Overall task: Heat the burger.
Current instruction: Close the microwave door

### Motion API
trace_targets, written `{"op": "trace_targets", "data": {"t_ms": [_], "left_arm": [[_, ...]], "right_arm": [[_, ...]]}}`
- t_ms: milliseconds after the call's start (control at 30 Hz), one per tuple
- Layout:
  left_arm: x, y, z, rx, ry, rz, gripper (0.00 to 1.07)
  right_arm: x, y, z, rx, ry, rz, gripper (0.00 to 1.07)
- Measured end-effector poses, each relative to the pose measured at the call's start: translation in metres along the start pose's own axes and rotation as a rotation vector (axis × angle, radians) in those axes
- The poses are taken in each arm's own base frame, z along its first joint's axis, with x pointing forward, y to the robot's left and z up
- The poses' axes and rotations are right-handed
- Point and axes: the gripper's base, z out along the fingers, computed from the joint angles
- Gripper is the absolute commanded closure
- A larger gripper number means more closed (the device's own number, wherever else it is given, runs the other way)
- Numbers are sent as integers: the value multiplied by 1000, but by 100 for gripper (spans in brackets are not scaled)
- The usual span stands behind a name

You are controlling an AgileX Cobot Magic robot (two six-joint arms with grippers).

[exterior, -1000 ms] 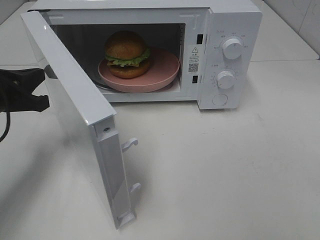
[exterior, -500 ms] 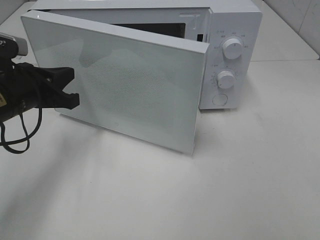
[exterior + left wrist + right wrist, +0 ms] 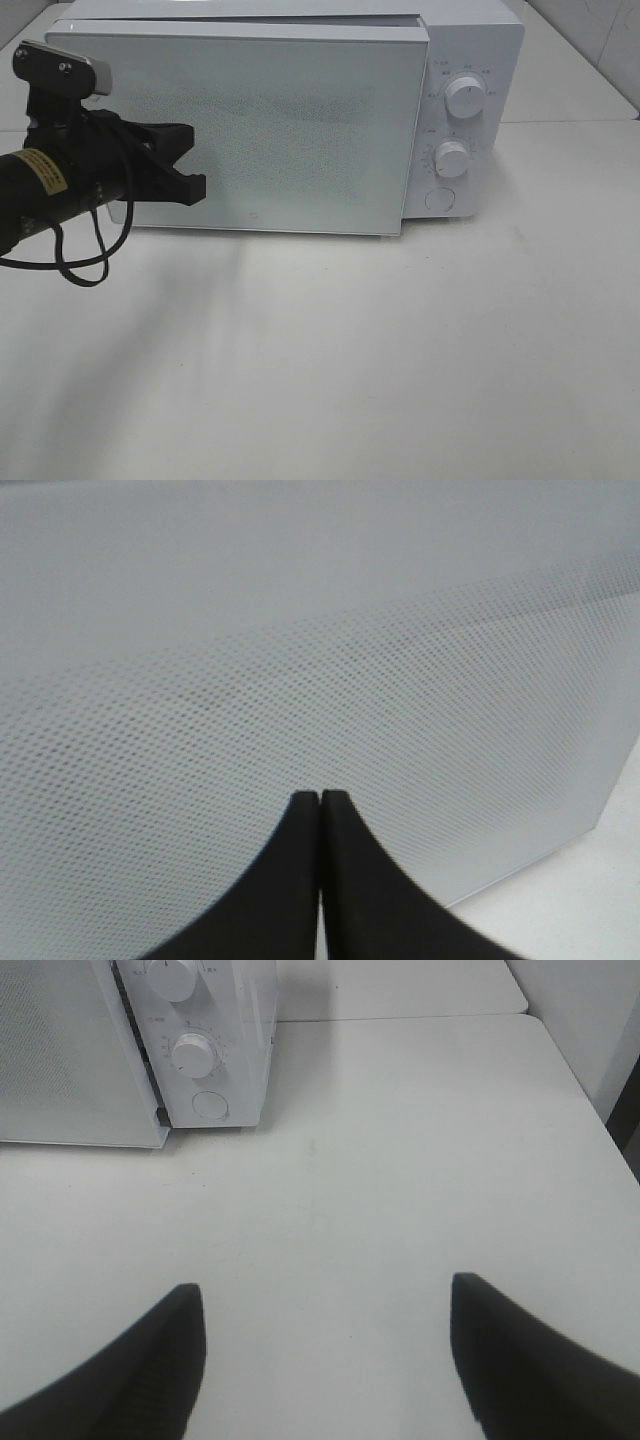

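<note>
The burger is hidden behind the white microwave door [image 3: 290, 120], which stands almost shut against the microwave [image 3: 470, 40]. My left gripper [image 3: 198, 160] is shut and empty, with its tips against the left half of the door front. In the left wrist view the closed fingertips [image 3: 320, 798] press on the dotted door glass [image 3: 300, 660]. My right gripper [image 3: 325, 1288] is open and empty above the bare table, to the right of the microwave, and is out of the exterior high view.
The control panel carries an upper knob [image 3: 465, 97], a lower knob [image 3: 452, 159] and a round button [image 3: 438, 200]; knob [image 3: 193, 1055] and button [image 3: 210, 1106] also show in the right wrist view. White table [image 3: 400, 350] spreads in front.
The door has swung from wide open to almost shut, and the burger and pink plate are now hidden. My left gripper moved right and inward with the door.
</note>
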Motion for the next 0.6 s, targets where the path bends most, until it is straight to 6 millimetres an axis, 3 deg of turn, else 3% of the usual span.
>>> {"op": "trace_targets", "data": {"t_ms": [600], "left_arm": [[-10, -32, 42, 56, 6, 3, 107]], "right_arm": [[0, 0, 0, 0, 0, 0, 41]]}}
